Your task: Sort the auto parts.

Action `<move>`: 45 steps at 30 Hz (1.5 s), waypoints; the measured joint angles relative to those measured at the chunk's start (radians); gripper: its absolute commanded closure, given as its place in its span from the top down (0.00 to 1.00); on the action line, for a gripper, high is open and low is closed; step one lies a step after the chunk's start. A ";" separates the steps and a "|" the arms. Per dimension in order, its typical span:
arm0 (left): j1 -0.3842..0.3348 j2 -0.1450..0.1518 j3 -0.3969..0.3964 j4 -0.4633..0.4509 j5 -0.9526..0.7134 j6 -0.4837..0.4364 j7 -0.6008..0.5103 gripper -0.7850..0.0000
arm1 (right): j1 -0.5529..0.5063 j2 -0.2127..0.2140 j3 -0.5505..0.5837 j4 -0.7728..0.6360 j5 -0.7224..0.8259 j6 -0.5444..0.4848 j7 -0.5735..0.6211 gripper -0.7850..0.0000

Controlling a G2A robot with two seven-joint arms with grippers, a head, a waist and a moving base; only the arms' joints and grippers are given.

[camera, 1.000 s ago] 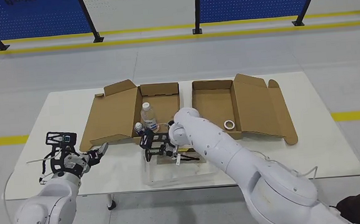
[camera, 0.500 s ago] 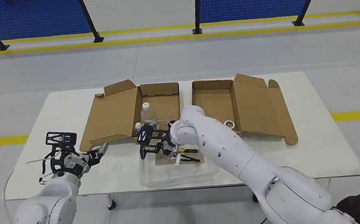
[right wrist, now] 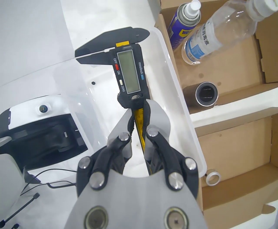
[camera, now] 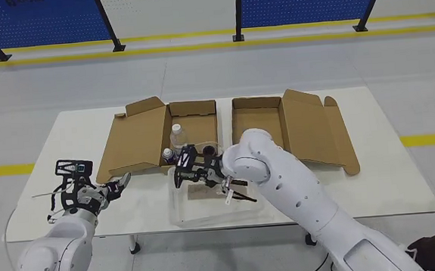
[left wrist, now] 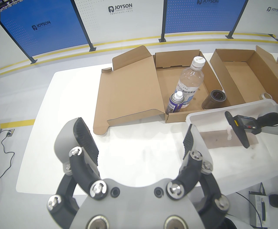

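A black digital caliper (right wrist: 128, 71) with a yellow scale hangs over the clear plastic bin (right wrist: 173, 71). My right gripper (right wrist: 139, 112) is shut on its beam. In the top view the caliper (camera: 187, 162) is at the front edge of the left cardboard box (camera: 193, 111). That box holds a clear bottle (left wrist: 191, 80), a blue spray can (left wrist: 174, 102) and a black cylindrical sleeve (left wrist: 214, 98). My left gripper (left wrist: 139, 141) is open and holds nothing, high over the table's left front (camera: 119, 186).
The right cardboard box (camera: 259, 129) stands open with a small white ring (right wrist: 212, 177) inside. Both box lids lie flat outward. The clear bin (camera: 181, 214) sits at the table's front edge. Bare tabletop lies between my left gripper and the bin.
My right arm has shifted to the right and toward the boxes, carrying the caliper with it. The left arm has stayed still.
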 measured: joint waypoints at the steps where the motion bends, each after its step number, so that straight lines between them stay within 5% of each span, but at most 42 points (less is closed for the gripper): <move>1: 0.000 0.000 0.000 0.000 0.000 0.000 0.000 1.00 | -0.008 0.004 0.007 -0.013 -0.002 0.001 0.004 0.00; 24: 0.000 0.000 0.000 0.000 0.000 0.000 0.000 1.00 | 0.025 0.045 0.136 -0.135 -0.030 0.116 -0.019 0.00; 36: 0.000 0.000 0.000 0.000 0.000 0.000 0.000 1.00 | -0.030 0.091 0.343 -0.127 -0.110 0.279 -0.041 0.00; 45: 0.000 0.000 0.000 0.000 0.000 0.000 0.000 1.00 | -0.073 0.126 0.482 -0.013 -0.124 0.284 -0.074 0.00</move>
